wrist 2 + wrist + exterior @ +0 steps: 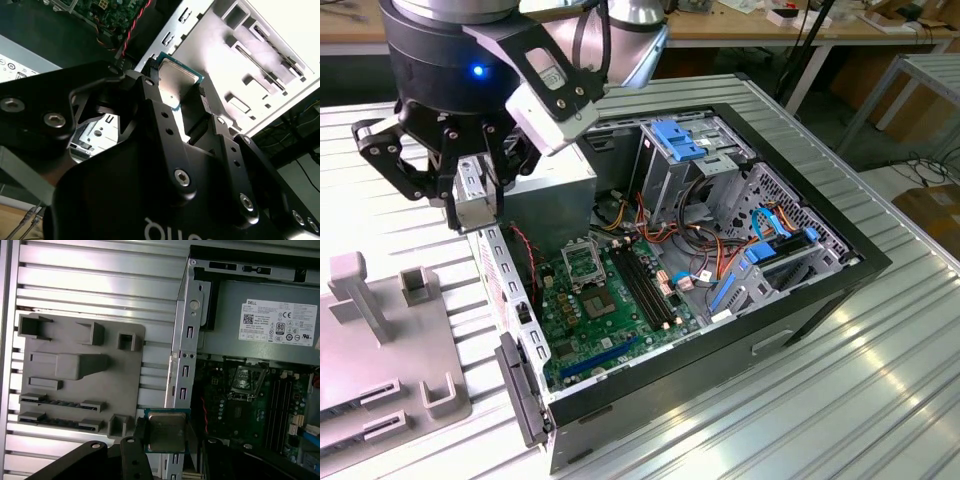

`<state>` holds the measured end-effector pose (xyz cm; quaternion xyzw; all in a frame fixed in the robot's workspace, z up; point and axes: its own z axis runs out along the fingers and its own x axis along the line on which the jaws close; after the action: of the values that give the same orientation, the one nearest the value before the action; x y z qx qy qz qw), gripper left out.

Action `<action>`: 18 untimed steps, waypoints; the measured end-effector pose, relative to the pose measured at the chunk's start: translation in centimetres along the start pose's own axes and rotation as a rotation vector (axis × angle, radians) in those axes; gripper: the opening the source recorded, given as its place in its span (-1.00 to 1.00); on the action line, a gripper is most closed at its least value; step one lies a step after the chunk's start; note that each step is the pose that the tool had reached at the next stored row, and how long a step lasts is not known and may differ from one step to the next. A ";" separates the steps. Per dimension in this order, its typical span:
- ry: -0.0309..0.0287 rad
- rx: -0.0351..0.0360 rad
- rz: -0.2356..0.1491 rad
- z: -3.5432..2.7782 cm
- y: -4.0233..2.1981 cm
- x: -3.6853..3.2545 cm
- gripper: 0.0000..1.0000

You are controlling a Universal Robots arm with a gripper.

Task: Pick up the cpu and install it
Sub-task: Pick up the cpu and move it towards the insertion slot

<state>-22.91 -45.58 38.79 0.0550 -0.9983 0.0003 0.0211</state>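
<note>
Gripping: cpu, clenched by opposite edges in my claw, metal top upward, likely so its underside meets the socket flat. Location: over the case's side wall, socket well apart, seemingly open.

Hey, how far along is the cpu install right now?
Pickup looks done: the claw is shut on the cpu, held in the air over the case's side wall. Not yet done: seating it, since the motherboard socket sits apart from it.
</note>
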 end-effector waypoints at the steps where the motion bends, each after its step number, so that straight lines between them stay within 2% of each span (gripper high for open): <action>1: 0.0002 -0.0001 0.000 0.00 -0.02 -0.15 -0.12; 9: 0.0026 -0.0003 0.000 -0.08 -0.21 -1.86 -0.12; 14: 0.0044 -0.0005 0.000 -0.15 -0.40 -3.65 -0.12; 18: 0.0053 -0.0005 0.000 -0.19 -0.48 -4.37 -0.12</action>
<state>-18.51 -45.59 38.79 0.0549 -0.9982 0.0002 0.0237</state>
